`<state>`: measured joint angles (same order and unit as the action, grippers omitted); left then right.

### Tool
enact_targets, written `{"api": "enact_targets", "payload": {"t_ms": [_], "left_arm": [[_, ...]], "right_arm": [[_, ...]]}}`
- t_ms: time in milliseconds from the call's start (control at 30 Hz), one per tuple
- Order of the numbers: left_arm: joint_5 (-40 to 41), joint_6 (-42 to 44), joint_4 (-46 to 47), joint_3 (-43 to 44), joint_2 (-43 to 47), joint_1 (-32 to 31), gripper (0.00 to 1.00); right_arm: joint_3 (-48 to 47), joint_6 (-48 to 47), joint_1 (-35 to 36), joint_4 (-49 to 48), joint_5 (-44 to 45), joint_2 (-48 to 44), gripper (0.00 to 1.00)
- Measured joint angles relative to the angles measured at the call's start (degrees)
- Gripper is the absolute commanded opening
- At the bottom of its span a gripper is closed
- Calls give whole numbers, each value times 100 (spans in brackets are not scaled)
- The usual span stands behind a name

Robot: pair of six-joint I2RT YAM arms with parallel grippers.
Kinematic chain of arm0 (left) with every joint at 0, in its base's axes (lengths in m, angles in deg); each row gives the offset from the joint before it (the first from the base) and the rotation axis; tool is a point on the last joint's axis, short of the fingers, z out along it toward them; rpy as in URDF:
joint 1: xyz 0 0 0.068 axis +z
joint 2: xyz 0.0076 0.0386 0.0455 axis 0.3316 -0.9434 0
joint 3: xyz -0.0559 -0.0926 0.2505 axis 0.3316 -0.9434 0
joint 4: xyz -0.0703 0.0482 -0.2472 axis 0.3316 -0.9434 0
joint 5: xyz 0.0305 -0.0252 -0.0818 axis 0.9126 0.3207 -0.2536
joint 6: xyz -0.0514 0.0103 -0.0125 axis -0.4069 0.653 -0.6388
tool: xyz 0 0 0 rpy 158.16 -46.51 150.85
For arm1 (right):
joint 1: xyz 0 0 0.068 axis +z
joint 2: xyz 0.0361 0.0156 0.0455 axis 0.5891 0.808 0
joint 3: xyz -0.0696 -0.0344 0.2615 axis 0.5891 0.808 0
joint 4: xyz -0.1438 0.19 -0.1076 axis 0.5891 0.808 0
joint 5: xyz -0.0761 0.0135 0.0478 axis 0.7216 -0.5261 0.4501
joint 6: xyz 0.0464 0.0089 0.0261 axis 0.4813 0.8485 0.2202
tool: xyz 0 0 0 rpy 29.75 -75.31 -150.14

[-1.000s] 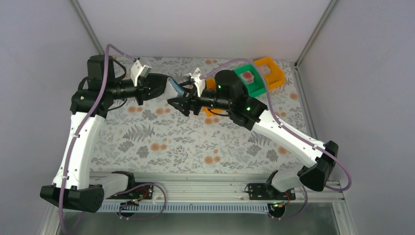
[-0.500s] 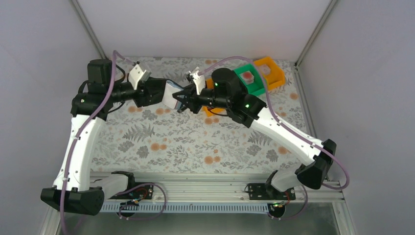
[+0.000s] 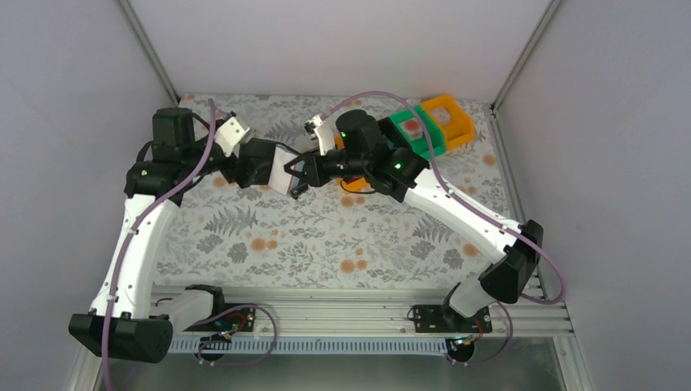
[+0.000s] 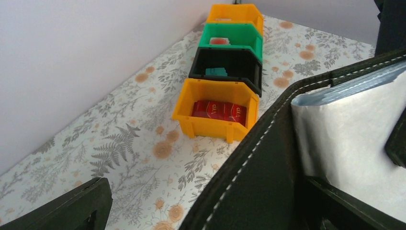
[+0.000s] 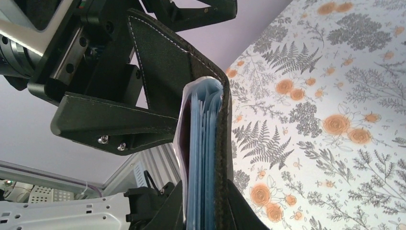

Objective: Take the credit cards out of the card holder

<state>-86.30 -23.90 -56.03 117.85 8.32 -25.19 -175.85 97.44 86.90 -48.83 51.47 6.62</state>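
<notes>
Right gripper (image 5: 207, 214) is nipping nearly shut on the lower edge of the card holder (image 5: 223, 158), held in the air above the floral table (image 5: 335, 120); the credit cards (image 5: 198, 158) are sitting packed inside, blue edges showing. Left gripper (image 5: 158, 67) is standing wide, a finger either side of the open flap, seemingly not clamping it; the view is too tight to be sure. Step in hand, I'm judging: a mid-air regrasp, cards not yet out. Next move is calling for the left to pinch the exposed card edges and draw them along the pocket while the right is steadying the cover.
</notes>
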Motion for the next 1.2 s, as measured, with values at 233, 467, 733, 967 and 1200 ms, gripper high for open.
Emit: {"api": "enact_targets", "payload": {"t_ms": [233, 467, 733, 967, 1200], "left_arm": [[-472, 658, -470, 354, -81, 87, 100], [-1366, 1346, -1141, 1027, -348, 496, 100], [-2374, 1631, -2035, 1255, -474, 734, 100], [-2087, 514, -949, 529, -76, 332, 100], [-1016, -415, -26, 293, -269, -468, 100]], "right_arm": [[-289, -4, -11, 448, -203, 2, 4], [-560, -317, -35, 509, -407, -4, 4], [-485, -603, -358, 433, 111, 20, 4], [-476, -656, -426, 323, 66, 17, 4], [-472, -601, -420, 42, -299, 20, 4]]}}
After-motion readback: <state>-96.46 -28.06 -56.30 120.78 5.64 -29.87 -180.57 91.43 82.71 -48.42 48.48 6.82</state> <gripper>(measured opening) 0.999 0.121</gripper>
